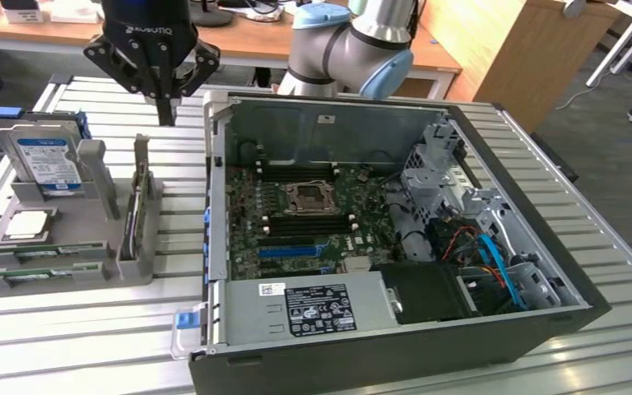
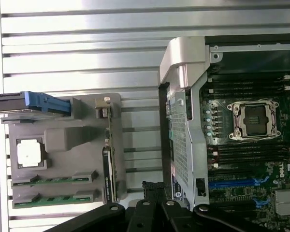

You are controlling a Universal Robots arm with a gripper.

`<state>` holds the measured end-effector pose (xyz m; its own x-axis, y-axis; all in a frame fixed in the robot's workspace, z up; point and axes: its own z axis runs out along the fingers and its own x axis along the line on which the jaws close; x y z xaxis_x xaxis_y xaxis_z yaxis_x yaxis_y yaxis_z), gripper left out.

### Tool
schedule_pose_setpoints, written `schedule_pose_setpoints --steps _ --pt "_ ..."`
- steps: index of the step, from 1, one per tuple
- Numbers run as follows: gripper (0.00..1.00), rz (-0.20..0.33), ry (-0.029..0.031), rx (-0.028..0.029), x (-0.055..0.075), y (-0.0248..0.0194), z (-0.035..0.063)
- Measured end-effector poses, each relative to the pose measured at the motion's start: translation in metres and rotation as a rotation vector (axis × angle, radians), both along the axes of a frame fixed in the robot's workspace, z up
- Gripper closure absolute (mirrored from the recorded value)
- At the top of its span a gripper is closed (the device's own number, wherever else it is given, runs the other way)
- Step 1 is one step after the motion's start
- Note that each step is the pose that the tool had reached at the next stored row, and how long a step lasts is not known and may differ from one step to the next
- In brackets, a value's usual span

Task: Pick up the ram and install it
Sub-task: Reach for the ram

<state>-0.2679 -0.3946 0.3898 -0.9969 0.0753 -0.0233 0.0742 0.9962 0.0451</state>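
Two green ram sticks [image 1: 50, 251] [image 2: 53, 180] sit on edge in the front slots of a grey holder [image 1: 102, 267] [image 2: 63, 140] at the exterior view's left. My black gripper [image 1: 167, 118] [image 2: 153, 186] hangs above the table with its fingers shut together and nothing between them. It is beyond the holder's far end, in the gap between the holder and the open computer case [image 1: 404, 329] [image 2: 183, 67]. It is well apart from the ram. The case lies on its side, showing the motherboard with its dark memory slots [image 1: 294, 220] [image 2: 241, 154].
The holder also carries an upright silver hard drive [image 1: 44, 160] with blue rails [image 2: 46, 102], a square silver processor [image 1: 29, 224] [image 2: 29, 152] and an upright card [image 1: 138, 206] [image 2: 110, 164]. An empty processor socket [image 1: 307, 197] [image 2: 256, 118] lies among the memory slots. A desk stands behind the slatted table.
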Motion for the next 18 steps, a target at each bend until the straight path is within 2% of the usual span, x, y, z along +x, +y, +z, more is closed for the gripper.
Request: schedule_pose_setpoints --steps 18 --pt "0.89 0.000 0.0000 0.0000 -0.031 0.0016 -0.0021"
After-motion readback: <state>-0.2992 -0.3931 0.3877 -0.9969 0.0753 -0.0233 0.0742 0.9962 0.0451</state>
